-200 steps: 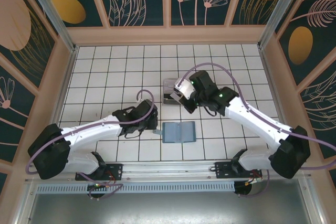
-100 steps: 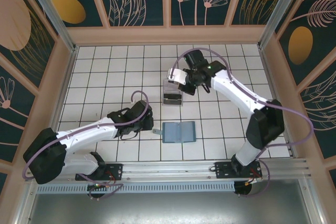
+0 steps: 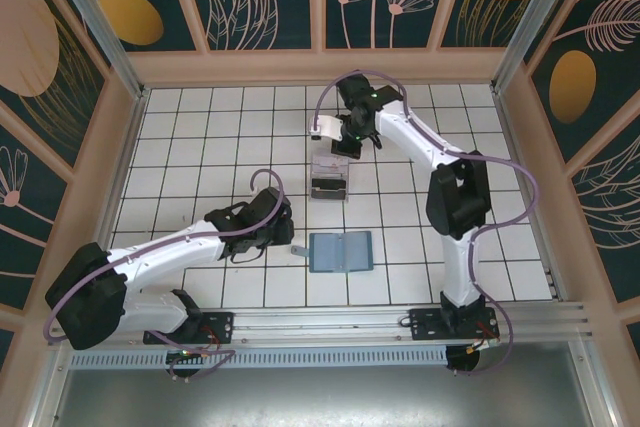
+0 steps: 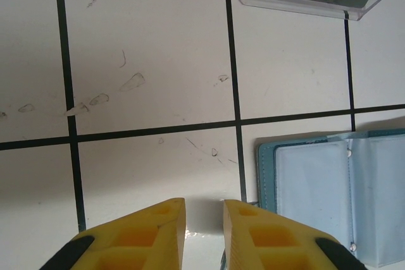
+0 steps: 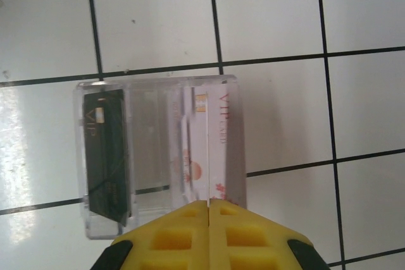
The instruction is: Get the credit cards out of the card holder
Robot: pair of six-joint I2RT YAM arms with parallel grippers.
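Tools: right tool (image 5: 209,205) clenched, left tool (image 4: 204,203) slightly parted.
Two credit cards (image 5: 107,150) in one clear tray (image 5: 152,136); one open card holder (image 4: 323,200).

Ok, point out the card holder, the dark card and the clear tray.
card holder (image 3: 341,253): top external view, middle of the open wallet.
dark card (image 5: 106,153): right wrist view, middle of its face.
clear tray (image 5: 158,82): right wrist view, upper rim.

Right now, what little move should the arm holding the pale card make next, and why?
I'd guess it should lower the pale card straight down into the clear tray, then let go. The right gripper is shut on it over the tray, lined up beside the dark card standing there.
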